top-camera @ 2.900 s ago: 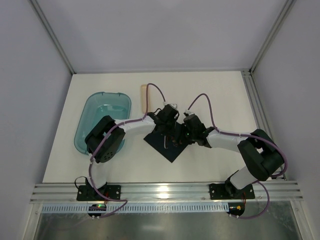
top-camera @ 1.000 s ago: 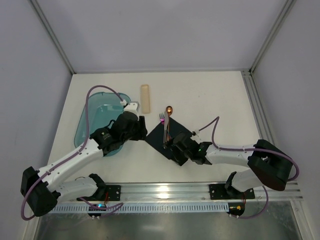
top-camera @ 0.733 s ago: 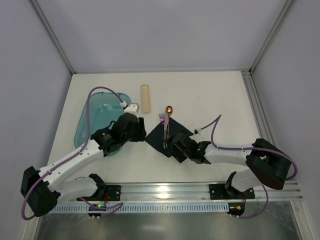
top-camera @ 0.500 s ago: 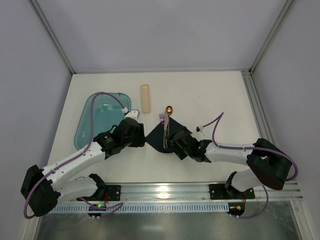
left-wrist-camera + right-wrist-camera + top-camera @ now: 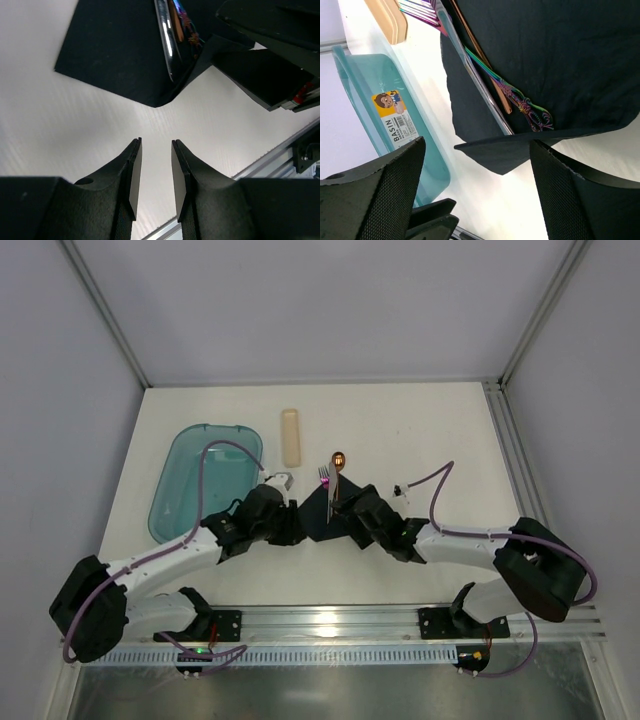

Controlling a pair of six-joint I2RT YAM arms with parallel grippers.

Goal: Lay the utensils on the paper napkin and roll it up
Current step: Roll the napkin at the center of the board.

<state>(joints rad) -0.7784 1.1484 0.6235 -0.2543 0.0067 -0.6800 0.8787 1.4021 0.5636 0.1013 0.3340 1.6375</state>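
Observation:
The dark navy paper napkin lies at the table's middle, with the utensils on it; a spoon bowl and fork tines stick out past its far edge. In the right wrist view the utensils cross the napkin, whose near corner is lifted and curled over between my wide-open right gripper. My left gripper hovers low just short of the napkin's near corner, its jaws narrow with only bare table between them. From above, the left gripper and right gripper flank the napkin.
A translucent teal tub sits at the left, also beside the napkin in the right wrist view. A beige flat bar lies beyond it. The metal rail runs along the near edge.
My left arm has swung nearer, to the napkin's near-left side, its jaws narrowing. My right gripper has risen, and the napkin's near corner has lifted and curled over.

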